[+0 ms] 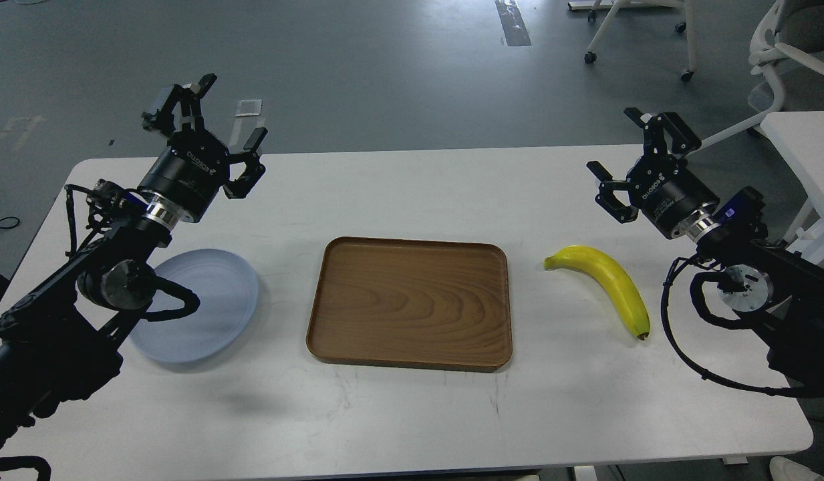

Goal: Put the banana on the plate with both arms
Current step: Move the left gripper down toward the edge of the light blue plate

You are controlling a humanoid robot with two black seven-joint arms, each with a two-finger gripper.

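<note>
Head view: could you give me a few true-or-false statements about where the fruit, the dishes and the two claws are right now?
1. The curved yellow banana lies on the white table, right of the rectangular brown wooden tray. True.
2. The round pale blue-grey plate holds the banana. False: it holds nothing; the banana is across the table.
3. The left claw is open and holds nothing. True.
4. The right claw grips the banana. False: it is open, raised behind the banana.
5. The tray holds nothing. True.
</note>
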